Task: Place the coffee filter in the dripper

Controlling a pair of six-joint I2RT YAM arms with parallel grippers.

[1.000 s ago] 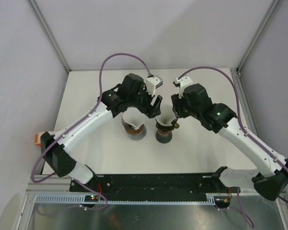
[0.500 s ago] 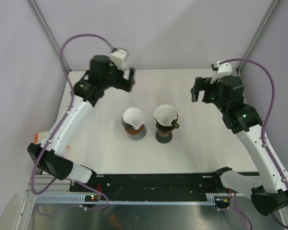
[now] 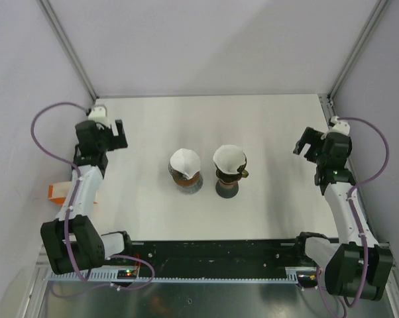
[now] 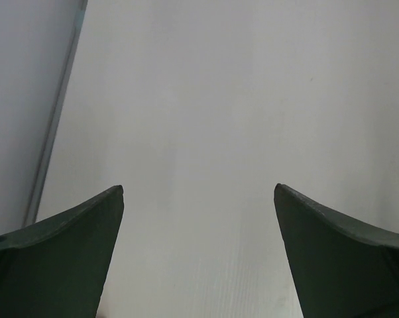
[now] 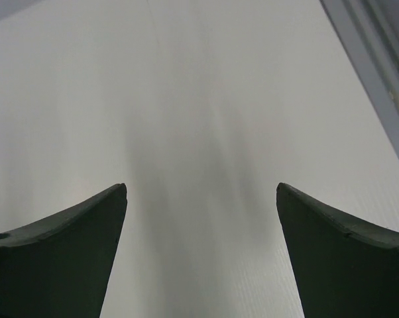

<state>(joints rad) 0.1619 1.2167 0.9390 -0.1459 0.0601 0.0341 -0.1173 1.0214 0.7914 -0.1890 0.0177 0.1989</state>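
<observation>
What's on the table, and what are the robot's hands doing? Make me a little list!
table: white table
middle right: dripper with the coffee filter sitting in its top
middle left: brown holder topped with another white filter
left gripper: at the table's left side, fingers wide apart, holding nothing
right gripper: at the right side, open, holding nothing
task: looks done

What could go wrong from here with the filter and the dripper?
1. The filter stands high above the dripper, so it may sit loosely and could tilt out.
2. The dripper stands close beside a brown vessel with a second filter. If the open left claw or right claw reaches for one, it might knock the other.
</observation>
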